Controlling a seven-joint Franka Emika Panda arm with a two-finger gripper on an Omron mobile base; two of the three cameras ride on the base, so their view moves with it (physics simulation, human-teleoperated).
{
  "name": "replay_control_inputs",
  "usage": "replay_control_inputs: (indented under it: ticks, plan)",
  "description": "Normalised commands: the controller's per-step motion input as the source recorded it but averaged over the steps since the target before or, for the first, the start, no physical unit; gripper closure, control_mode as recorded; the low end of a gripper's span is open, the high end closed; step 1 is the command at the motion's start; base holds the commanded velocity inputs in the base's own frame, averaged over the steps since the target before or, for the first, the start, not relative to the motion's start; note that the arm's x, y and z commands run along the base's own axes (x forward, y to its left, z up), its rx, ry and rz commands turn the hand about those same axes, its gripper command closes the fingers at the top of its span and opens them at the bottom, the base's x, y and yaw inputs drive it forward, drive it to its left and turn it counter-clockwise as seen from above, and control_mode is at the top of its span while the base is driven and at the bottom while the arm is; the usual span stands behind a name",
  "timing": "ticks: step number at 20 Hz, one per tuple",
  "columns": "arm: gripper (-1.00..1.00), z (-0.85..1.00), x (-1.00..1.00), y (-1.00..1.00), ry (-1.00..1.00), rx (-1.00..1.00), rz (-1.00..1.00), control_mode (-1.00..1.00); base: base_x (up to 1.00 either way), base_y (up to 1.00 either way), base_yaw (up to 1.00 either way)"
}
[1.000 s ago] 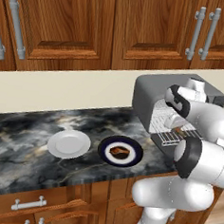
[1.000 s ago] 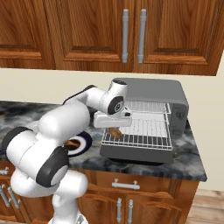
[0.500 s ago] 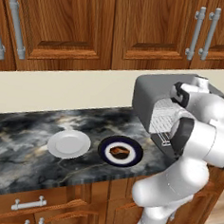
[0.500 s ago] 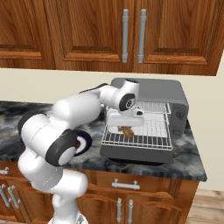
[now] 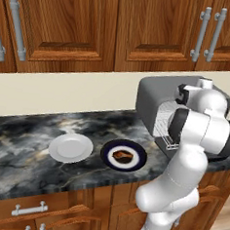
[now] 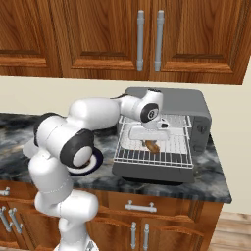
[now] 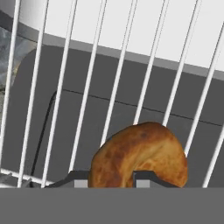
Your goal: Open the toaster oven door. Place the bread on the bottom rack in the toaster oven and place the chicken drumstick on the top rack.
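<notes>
Nearest the base, in the left base view, two plates are sitting side by side on the dark marbled counter (image 5: 26,154). The white plate (image 5: 70,147) is lying bare. The dark-rimmed plate (image 5: 123,155), just to its right, is holding the chicken drumstick (image 5: 122,155), a dark brown lump resting at the plate's centre. In the right base view, the arm is hiding most of the dark-rimmed plate.

Beyond the plates, the toaster oven (image 6: 196,105) is standing on the counter against the cream wall, with its door (image 6: 147,172) lying folded down flat at the front. A wire rack (image 6: 162,156) is projecting forward out of the oven cavity over the door. Which of the two racks this is cannot be told from these views.

The gripper (image 6: 150,143) is reaching down to the rack, and the bread (image 6: 151,146) is sitting between its fingertips at the level of the rack wires. In the hand view, the bread (image 7: 140,156) is showing as a golden-brown bun directly ahead of the fingertips (image 7: 146,177), with the white wires of the rack (image 7: 118,78) running behind it and the dark grey door (image 7: 87,122) beneath. The jaws are pinching the bread.

Farthest back, the wooden wall cabinets (image 5: 70,25) with silver bar handles are hanging above the oven and counter.
</notes>
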Motion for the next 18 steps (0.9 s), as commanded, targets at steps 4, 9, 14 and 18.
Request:
replay_control_inputs:
  ticks: [4,9,14,18]
  plan:
    - [1.0,-0.26,0.16,-0.1,-0.05,-0.01,-0.02,-1.0,0.0,0.0,0.0]
    - [1.0,-0.29,0.14,-0.06,-0.06,0.0,0.0,-1.0,0.0,0.0,0.0]
    - [1.0,-0.32,-0.05,-0.15,-0.02,0.0,-0.03,-1.0,0.0,0.0,0.0]
    - [-1.0,-0.26,-0.01,-0.12,-0.02,0.0,-0.05,-1.0,0.0,0.0,0.0]
